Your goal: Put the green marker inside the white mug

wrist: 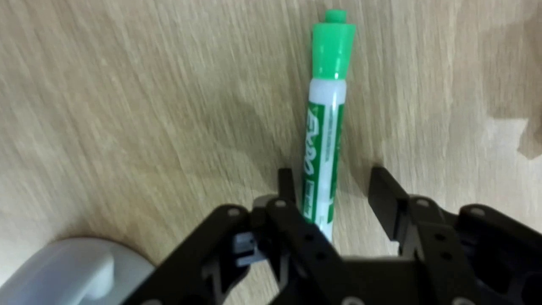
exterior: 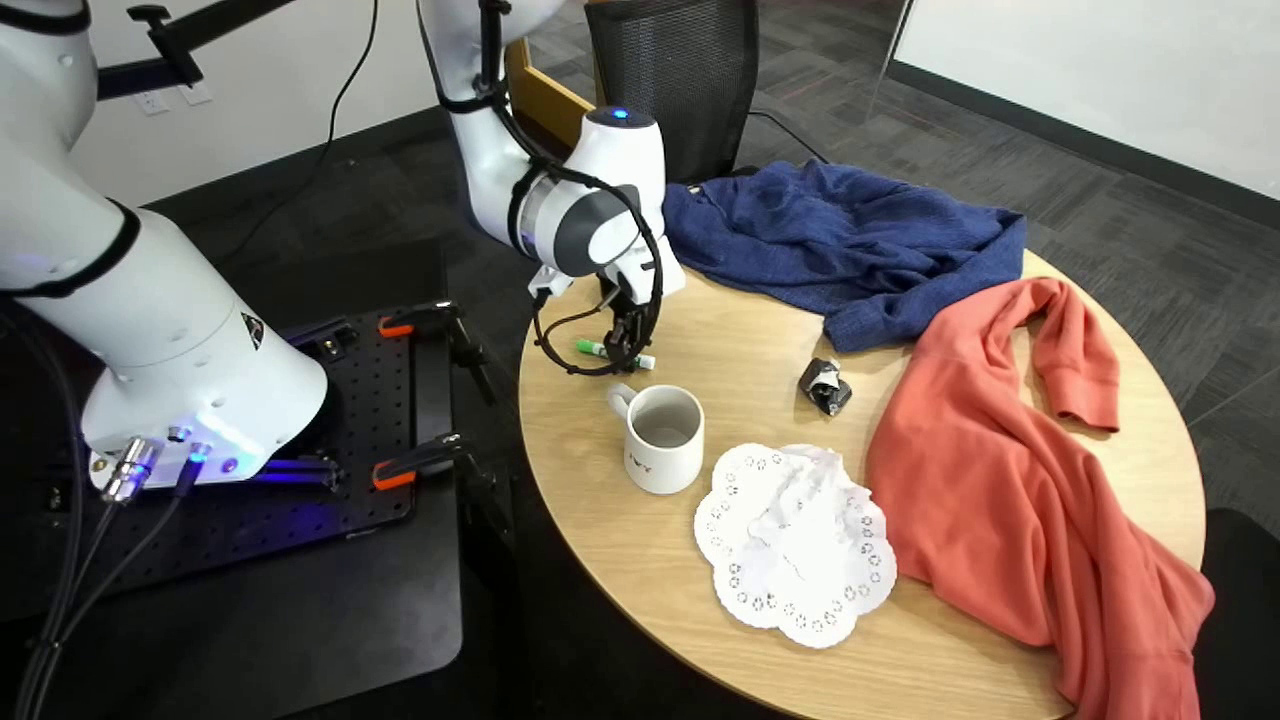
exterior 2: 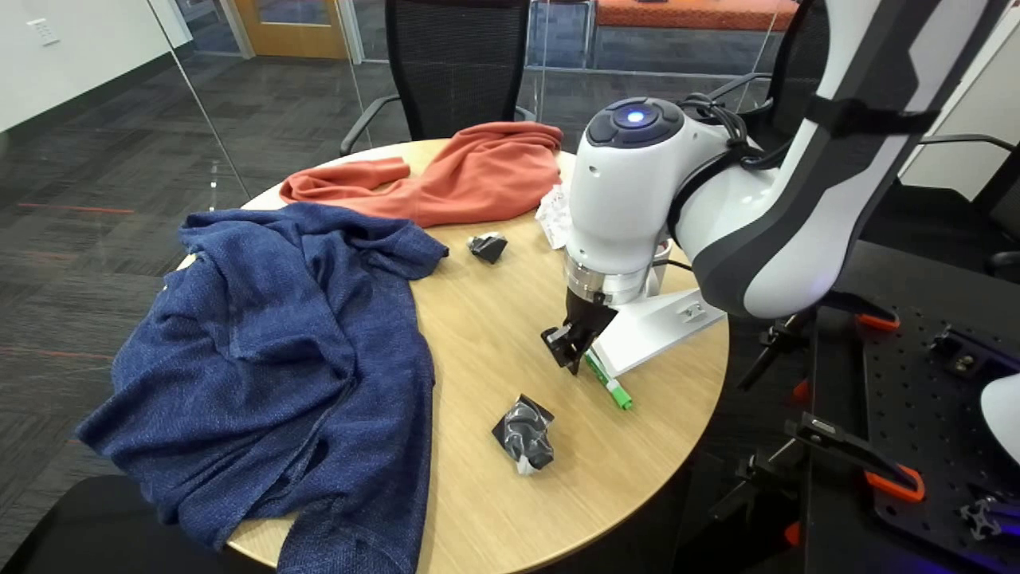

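Note:
The green marker point(wrist: 325, 123) lies flat on the wooden table, its green cap toward the top of the wrist view. It also shows in both exterior views point(exterior: 594, 350) point(exterior 2: 612, 384), partly covered by the gripper. My gripper point(wrist: 331, 170) is open, low over the table, with one finger on each side of the marker's white-ended half. The marker is closer to the left finger in the wrist view, and I see a gap to the right finger. The white mug point(exterior: 662, 466) stands upright close by, handle toward the gripper. Its edge shows in the wrist view point(wrist: 63, 273).
A white lacy doily point(exterior: 735, 520) lies beside the mug. Crumpled black wrappers point(exterior 2: 488, 247) point(exterior 2: 526, 437) lie on the table, one close to the gripper. A blue garment point(exterior 2: 319, 359) and an orange-red garment point(exterior: 1000, 470) cover part of the table point(exterior: 560, 440).

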`<state>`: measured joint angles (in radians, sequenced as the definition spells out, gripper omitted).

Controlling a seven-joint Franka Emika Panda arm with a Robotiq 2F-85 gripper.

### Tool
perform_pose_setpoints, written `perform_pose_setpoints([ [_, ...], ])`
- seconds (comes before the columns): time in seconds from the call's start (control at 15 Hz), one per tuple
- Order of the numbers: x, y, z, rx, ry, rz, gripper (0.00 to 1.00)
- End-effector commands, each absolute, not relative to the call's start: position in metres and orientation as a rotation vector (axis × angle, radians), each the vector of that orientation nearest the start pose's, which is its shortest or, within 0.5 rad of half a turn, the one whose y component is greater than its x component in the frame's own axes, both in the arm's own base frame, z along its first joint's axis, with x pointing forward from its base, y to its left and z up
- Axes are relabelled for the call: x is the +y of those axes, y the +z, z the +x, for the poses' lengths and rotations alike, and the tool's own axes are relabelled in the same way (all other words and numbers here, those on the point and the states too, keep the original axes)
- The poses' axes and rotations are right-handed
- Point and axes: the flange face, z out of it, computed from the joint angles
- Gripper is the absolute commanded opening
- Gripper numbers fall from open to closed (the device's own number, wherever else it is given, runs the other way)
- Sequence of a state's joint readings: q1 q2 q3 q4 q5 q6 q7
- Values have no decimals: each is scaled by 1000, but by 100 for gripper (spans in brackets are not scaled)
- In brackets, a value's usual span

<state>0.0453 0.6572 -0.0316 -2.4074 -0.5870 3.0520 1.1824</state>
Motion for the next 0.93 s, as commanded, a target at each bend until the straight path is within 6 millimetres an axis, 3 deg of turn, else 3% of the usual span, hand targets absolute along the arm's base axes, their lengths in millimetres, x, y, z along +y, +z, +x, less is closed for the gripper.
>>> perform_pose_setpoints([
  [0.0, 49, 48, 445, 916, -75, -3065, 19],
  [0.2, 52, 60, 443, 915, -86, -3069, 0],
  [0.47, 48, 91, 445, 949, -151, -3068, 5],
  [0.87, 28, 164, 455, 1087, -328, -3027, 5],
])
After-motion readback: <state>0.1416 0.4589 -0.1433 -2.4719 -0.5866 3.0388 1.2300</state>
